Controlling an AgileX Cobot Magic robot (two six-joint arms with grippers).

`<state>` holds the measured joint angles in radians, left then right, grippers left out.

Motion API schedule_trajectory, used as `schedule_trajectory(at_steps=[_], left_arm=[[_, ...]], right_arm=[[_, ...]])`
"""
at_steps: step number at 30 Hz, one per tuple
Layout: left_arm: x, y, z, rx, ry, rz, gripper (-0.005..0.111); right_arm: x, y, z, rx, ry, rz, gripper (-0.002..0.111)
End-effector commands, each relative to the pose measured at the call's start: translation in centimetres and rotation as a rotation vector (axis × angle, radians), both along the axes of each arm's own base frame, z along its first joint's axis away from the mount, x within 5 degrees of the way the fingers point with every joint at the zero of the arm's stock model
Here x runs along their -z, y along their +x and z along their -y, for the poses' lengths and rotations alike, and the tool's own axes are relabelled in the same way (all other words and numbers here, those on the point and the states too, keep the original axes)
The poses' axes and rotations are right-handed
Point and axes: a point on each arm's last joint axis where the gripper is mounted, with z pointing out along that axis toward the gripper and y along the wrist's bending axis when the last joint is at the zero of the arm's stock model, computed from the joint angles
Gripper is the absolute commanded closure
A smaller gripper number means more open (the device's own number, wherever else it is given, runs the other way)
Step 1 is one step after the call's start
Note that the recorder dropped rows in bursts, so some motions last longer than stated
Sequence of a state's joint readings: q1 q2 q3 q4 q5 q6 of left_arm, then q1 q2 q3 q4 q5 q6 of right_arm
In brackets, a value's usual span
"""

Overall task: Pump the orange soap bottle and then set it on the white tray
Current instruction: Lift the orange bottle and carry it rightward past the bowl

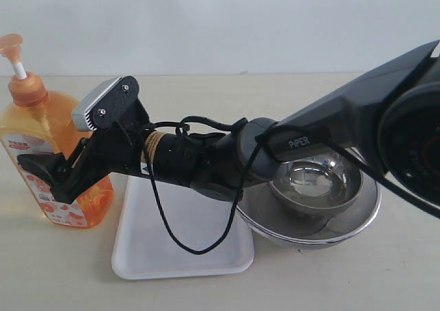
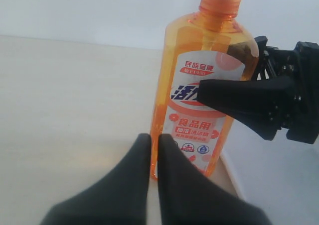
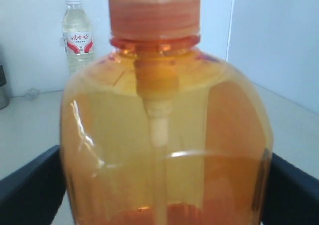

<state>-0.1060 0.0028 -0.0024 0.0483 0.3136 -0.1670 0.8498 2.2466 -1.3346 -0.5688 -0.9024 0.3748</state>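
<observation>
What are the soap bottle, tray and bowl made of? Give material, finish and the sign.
The orange soap bottle looks like translucent glossy plastic: the pump tube shows through. The white tray seems smooth opaque plastic, with a moulded rounded rim. The metal bowl is probably polished steel: mirror-like reflections.

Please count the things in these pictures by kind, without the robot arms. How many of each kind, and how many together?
Bottles: 2 (orange soap bottle, clear drink bottle)
Trays: 1 (white tray)
Metal bowls: 2 (small bowl inside wide bowl)
Total: 5
</observation>
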Motion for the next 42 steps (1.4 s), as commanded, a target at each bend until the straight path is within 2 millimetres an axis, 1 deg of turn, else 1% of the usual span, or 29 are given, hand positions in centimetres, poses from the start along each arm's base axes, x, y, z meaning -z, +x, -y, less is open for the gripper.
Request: schedule_trajectory(at_steps=[1, 2, 4, 5, 6, 7, 8, 11, 13, 15, 19, 24, 28, 31, 35, 36, 40, 42], left_arm=[[0.1, 0.0, 0.0, -0.002, -0.003, -0.001, 0.102], [0.1, 0.0, 0.0, -0.002, -0.003, -0.001, 0.102], [0.1, 0.0, 0.0, -0.002, -0.003, -0.001, 0.102], [0.1, 0.0, 0.0, -0.002, -0.003, -0.001, 0.102], [0.1, 0.0, 0.0, -0.002, -0.003, -0.001, 0.102], [0.1, 0.0, 0.0, -0.002, -0.003, -0.001, 0.102], [0.1, 0.0, 0.0, -0.002, -0.003, -0.001, 0.102], [0.1, 0.0, 0.0, -0.002, -0.003, -0.001, 0.102], [0.1, 0.0, 0.0, -0.002, -0.003, -0.001, 0.102], [0.1, 0.0, 0.0, -0.002, -0.003, -0.001, 0.102], [0.1, 0.0, 0.0, -0.002, -0.003, -0.001, 0.102], [0.1, 0.0, 0.0, -0.002, -0.003, -0.001, 0.102], [0.1, 0.0, 0.0, -0.002, -0.003, -0.001, 0.102], [0.1, 0.0, 0.0, -0.002, -0.003, -0.001, 0.102], [0.1, 0.0, 0.0, -0.002, -0.003, -0.001, 0.102], [0.1, 0.0, 0.0, -0.002, -0.003, -0.001, 0.102], [0.1, 0.0, 0.0, -0.002, -0.003, -0.001, 0.102], [0.1, 0.0, 0.0, -0.002, -0.003, -0.001, 0.102]], right_arm=[[-0.2, 0.0, -0.1, -0.008, 0.009, -0.008, 0.022], [-0.2, 0.0, -0.1, -0.008, 0.010, -0.010, 0.024], [-0.2, -0.1, -0.1, -0.025, 0.005, -0.002, 0.040], [-0.1, -0.1, -0.1, -0.026, -0.009, -0.001, 0.057], [-0.1, -0.1, -0.1, -0.024, -0.015, -0.002, 0.069], [-0.1, 0.0, -0.1, -0.015, -0.009, -0.008, 0.091], [-0.1, 0.0, -0.1, -0.006, -0.003, -0.017, 0.109], [-0.5, 0.2, 0.0, 0.010, 0.024, -0.028, 0.109], [-1.9, 0.1, 0.1, 0.008, 0.050, -0.007, 0.108], [-4.2, 0.0, 0.3, 0.014, 0.068, 0.022, 0.108], [-7.5, -0.3, 0.9, 0.041, 0.067, 0.061, 0.108], [-10.8, -0.8, 1.6, 0.043, 0.116, 0.108, 0.108], [-12.5, -1.2, 2.1, 0.050, 0.135, 0.134, 0.108], [-13.8, -1.7, 3.2, 0.097, 0.151, 0.173, 0.108], [-15.4, -2.6, 5.5, 0.155, 0.161, 0.216, 0.108], [-15.5, -2.9, 6.0, 0.159, 0.159, 0.215, 0.108], [-16.6, -2.8, 9.0, 0.223, 0.192, 0.207, 0.108], [-17.0, -2.6, 11.0, 0.269, 0.208, 0.201, 0.108]])
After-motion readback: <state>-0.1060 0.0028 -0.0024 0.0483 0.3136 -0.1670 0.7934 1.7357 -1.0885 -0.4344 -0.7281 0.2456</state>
